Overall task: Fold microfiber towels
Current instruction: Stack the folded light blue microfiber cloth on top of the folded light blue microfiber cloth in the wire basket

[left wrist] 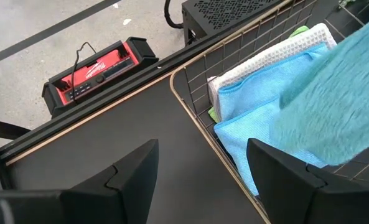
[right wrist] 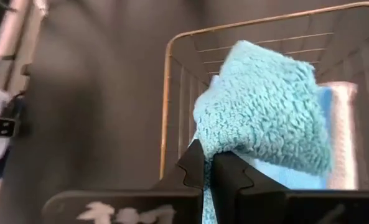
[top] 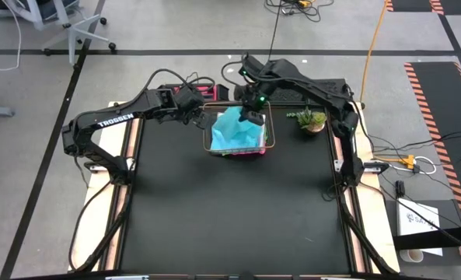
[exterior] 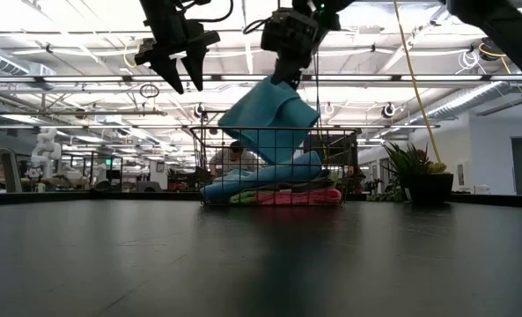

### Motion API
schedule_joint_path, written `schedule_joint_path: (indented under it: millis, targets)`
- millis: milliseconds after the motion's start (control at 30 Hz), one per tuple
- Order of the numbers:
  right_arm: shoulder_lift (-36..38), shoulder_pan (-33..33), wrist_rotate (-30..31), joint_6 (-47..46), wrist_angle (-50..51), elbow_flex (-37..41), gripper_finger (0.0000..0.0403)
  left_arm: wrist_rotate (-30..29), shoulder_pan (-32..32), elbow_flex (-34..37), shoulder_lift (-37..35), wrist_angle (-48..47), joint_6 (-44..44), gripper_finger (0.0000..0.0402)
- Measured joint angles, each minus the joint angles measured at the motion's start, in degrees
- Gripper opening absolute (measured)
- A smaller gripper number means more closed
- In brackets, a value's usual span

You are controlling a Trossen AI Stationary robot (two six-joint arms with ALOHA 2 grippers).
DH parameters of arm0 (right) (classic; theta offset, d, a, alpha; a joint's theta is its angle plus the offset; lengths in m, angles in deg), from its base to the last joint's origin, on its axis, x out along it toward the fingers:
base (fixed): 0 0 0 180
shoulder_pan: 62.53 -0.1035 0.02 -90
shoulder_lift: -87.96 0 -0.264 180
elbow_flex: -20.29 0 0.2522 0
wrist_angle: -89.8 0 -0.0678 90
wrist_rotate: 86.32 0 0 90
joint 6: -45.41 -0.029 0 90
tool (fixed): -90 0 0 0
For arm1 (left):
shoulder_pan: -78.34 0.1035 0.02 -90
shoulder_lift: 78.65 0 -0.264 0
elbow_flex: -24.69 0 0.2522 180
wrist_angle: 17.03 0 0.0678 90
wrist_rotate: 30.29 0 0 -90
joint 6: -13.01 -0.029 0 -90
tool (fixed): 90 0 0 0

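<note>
The right gripper (top: 253,117), clamped on a turquoise towel (exterior: 271,113), held it above the wire basket (top: 270,132) at table's twelve o'clock. The left gripper (exterior: 180,72) hung apart alongside. Folding looked barely begun; the other towels (exterior: 274,189) lay inside.

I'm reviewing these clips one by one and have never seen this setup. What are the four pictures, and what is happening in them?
Two dark robot arms work at a black table. One picture looks straight down from above, one looks level across the table top, and two come from cameras on the arms' wrists. A copper wire basket at the far side of the table holds a stack of folded cloths, with a small potted plant beside it. The right gripper is shut on a turquoise towel, which hangs above the basket. The left gripper hovers open and empty to the left of the basket.
</note>
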Motion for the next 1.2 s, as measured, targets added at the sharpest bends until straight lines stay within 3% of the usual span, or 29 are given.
schedule_joint_path:
  millis: [233,433,600,900,1200]
  targets:
    - [-0.91,-0.48,-5.62,5.11,4.42,0.42,0.0000,0.00,0.00,0.00,0.00,0.07,-0.02,0.0246]
    - [-0.88,-0.85,-5.48,13.18,12.80,0.46,0.0000,0.01,0.00,0.00,0.00,0.20,-0.24,0.0246]
    - [-0.92,-0.82,-0.65,14.10,9.45,0.49,0.0000,0.02,0.00,0.00,0.00,0.20,-0.72,0.0246]
    - [-4.92,-1.56,-0.38,13.99,5.84,2.74,0.0000,0.02,0.00,0.00,0.00,0.18,-1.99,0.0246]
    - [-9.47,-2.41,8.88,17.18,0.98,3.46,0.0000,0.39,0.00,0.00,0.00,0.17,-1.99,0.0246]
